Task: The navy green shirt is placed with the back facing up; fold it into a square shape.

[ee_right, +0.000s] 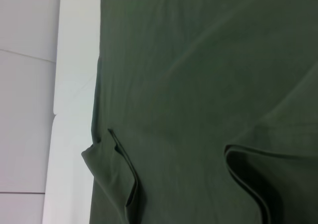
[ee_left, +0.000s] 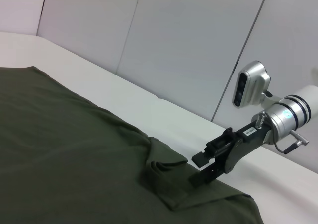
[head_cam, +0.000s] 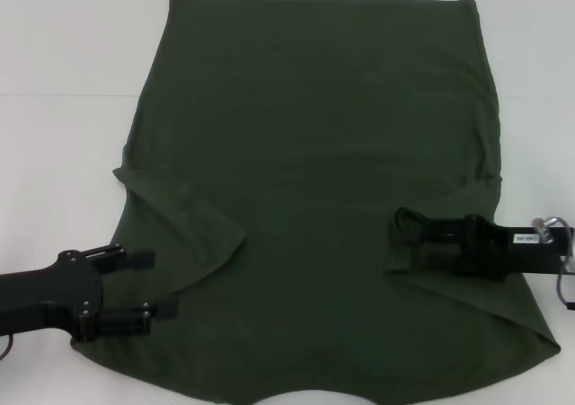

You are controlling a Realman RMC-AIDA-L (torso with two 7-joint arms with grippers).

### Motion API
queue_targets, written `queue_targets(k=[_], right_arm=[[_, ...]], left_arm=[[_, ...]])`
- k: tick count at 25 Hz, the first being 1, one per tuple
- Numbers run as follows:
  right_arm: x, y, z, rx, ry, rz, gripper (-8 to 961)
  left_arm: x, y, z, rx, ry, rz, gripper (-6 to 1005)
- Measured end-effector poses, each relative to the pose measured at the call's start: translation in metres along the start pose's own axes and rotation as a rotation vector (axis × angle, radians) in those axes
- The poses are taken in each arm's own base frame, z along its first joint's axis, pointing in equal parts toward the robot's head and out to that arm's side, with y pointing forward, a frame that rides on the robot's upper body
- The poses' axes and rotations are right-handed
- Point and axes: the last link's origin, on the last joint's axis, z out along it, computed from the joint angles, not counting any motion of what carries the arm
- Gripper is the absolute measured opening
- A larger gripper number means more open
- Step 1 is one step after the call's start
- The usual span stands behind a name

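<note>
The navy green shirt point(head_cam: 314, 127) lies flat on the white table point(head_cam: 63, 55), plain back up, collar edge toward me. Both short sleeves are folded inward onto the body: the left sleeve point(head_cam: 189, 221) and the right sleeve point(head_cam: 431, 270). My left gripper point(head_cam: 154, 286) is open at the shirt's near left edge, holding nothing. My right gripper point(head_cam: 402, 239) sits low over the folded right sleeve with its fingers apart. The left wrist view shows the right gripper point(ee_left: 201, 168) just above the sleeve fold point(ee_left: 169, 182). The right wrist view shows shirt fabric point(ee_right: 198, 75) and both sleeve folds.
White table point(ee_right: 74, 85) borders the shirt on all sides, with a wider bare strip on the left of the head view. Grey wall panels point(ee_left: 189, 50) stand behind the table. The right arm's wrist camera point(ee_left: 251, 82) shows in the left wrist view.
</note>
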Motion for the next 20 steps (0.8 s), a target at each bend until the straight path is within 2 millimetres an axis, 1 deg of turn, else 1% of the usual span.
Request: queue_targets(k=[12, 14, 16, 20], right_arm=[[-0.004, 0.015, 0.023, 0.020, 0.004, -0.051, 693], [-0.005, 0.019, 0.027, 0.014, 0.003, -0.059, 693], [-0.006, 0.027, 0.032, -0.014, -0.003, -0.078, 693], [-0.007, 0.030, 0.030, -0.039, -0.004, -0.089, 692]], left_arm=[[-0.001, 0.000, 0.000, 0.001, -0.004, -0.004, 905], [-0.001, 0.000, 0.000, 0.004, -0.004, -0.006, 905], [-0.002, -0.001, 0.000, 0.006, -0.006, -0.008, 905], [-0.002, -0.001, 0.000, 0.006, -0.006, -0.008, 905]])
